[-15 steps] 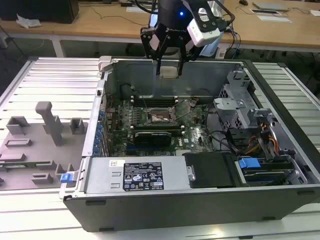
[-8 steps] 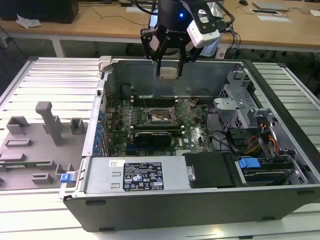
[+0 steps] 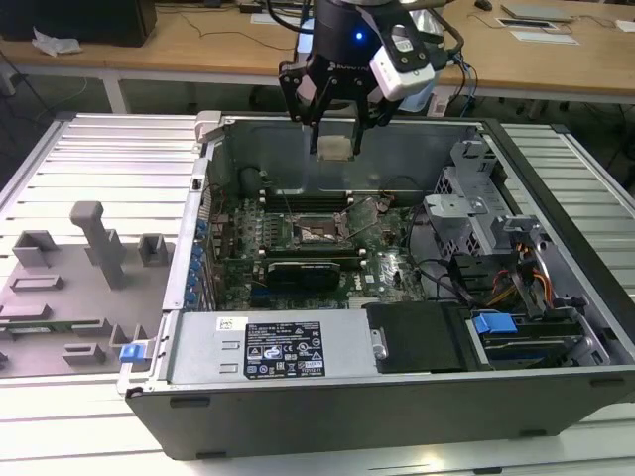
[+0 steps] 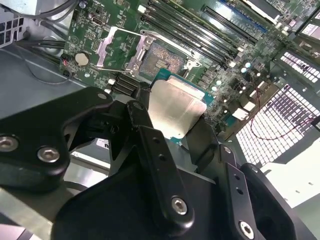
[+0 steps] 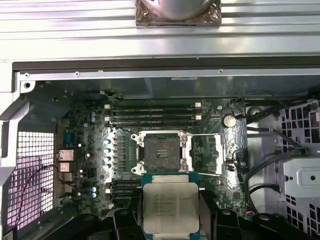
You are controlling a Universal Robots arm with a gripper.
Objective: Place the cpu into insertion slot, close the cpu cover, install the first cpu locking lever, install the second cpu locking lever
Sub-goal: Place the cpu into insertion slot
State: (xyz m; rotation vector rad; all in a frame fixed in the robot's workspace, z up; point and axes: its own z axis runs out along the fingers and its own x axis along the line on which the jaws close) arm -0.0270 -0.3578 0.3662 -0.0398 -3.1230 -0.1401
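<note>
Well, the gripper (image 3: 336,143) had its fingers closed on two opposite edges of the cpu (image 3: 335,150), metal top facing up and the chip looking close to level. It hung above the open computer case (image 3: 397,416), clear of the motherboard (image 3: 382,266) and well apart from the insertion slot (image 3: 316,230) below.

In the first wrist view the chip's outline sat just beside the socket's outline rather than over it, though I couldn't judge from that angle how far off plumb it really was. The pin field lay bare. In the second wrist view the cpu cover (image 4: 104,47) stood swung open to one side of the socket, leaving the way down free.

As I judged it, doing this step well meant keeping the chip flat, squaring its edges to the socket frame before going down, and matching its orientation to the socket. I couldn't make out the notches or the corner mark. The descent wanted to be straight and slow, with no sideways slide once near the pins, since they looked fine enough to bend. I'd also have watched the fingers against the frame and the raised cover.
</note>
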